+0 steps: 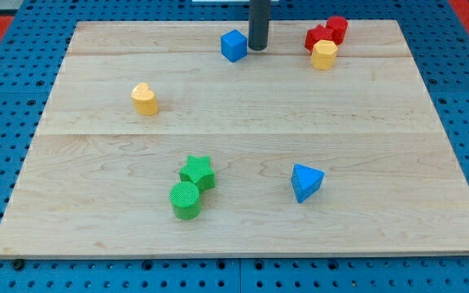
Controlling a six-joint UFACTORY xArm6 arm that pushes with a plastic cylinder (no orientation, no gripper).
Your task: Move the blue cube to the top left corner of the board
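Counting first: eight blocks on the pale wooden tabletop (243, 130), two of each colour. Blue gives me the blue cube (234, 45) near the view's top, a little left of centre, and a blue triangular block (306, 181) low on the view's right. Green gives a green star (197, 172) touching a green cylinder (186, 200) just below it, at the lower middle. Yellow gives a yellow heart-like block (145, 98) alone on the left, and a yellow block (324, 54), roughly hexagonal, up on the right. Pressed against that one sit a red block (317, 37), its shape hard to make out, and a red cylinder (337, 28) behind it.

My tip (257, 48) stands just beside the blue cube, on its right side; whether they touch I cannot tell. I carry no pincer, only a smooth dark rod, cut off by the view's top edge.

Planks show fine grain with seams running across. Both green blocks look ribbed on top. A blue pegboard (6, 106) with rows of holes surrounds the tabletop. The top left corner lies well apart from the cube.
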